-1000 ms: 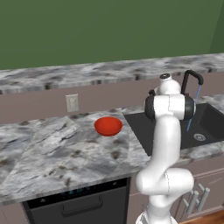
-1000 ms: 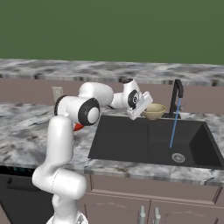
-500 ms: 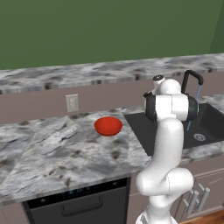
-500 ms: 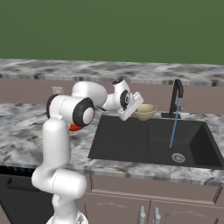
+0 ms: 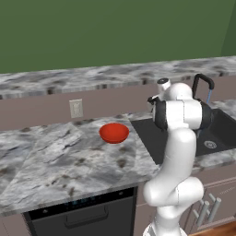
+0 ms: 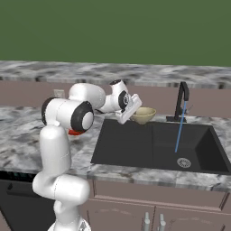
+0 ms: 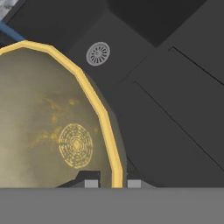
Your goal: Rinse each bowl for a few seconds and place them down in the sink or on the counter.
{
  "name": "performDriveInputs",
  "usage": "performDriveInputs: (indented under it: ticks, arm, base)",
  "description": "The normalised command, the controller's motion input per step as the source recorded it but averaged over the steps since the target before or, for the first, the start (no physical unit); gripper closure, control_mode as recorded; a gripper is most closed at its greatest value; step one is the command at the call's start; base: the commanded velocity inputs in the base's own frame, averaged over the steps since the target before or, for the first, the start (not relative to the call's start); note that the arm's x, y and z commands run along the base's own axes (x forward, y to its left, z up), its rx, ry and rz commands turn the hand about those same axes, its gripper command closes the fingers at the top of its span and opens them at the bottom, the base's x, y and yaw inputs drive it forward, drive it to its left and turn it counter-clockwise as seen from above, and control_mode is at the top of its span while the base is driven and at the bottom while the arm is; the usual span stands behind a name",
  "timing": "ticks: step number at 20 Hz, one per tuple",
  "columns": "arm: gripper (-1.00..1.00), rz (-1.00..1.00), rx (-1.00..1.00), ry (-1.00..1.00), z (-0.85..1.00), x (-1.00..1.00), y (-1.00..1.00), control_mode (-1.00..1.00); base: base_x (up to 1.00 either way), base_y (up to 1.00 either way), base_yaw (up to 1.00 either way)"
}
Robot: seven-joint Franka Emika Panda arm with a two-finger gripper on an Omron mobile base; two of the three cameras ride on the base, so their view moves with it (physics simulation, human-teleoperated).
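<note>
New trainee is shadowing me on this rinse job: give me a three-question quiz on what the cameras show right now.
1. True or false: the gripper is shut on the rim of the tan bowl.
2. Where does the red bowl rest? A) in the sink B) on the counter C) under the faucet
3. Fill in: the faucet is running, and its stream falls toward the ____ of the sink.

Key: 1 true; 2 B; 3 drain. The tan bowl is held over the sink, beside the stream, not under it.

glossy red bowl (image 5: 114,132), matte black sink (image 6: 135,149)
</note>
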Motion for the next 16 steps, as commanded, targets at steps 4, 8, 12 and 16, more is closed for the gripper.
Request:
performDriveInputs:
  ticks: [4, 8, 12, 16]
  arm:
    - [1.00, 0.00, 0.00, 0.00, 0.00, -0.26, 0.48, -1.00]
    - [1.00, 0.00, 0.00, -0.01, 0.00, -0.21, 0.44, -1.00]
    - [1.00, 0.00, 0.00, -0.01, -0.04, -0.14, 0.39, -1.00]
    - [1.00, 0.00, 0.02, -0.01, -0.16, -0.12, 0.30, -1.00]
  base:
    - [0.00, 0.00, 0.00]
    - [0.00, 0.00, 0.00]
    - [0.00, 0.00, 0.00]
    - [0.00, 0.00, 0.00]
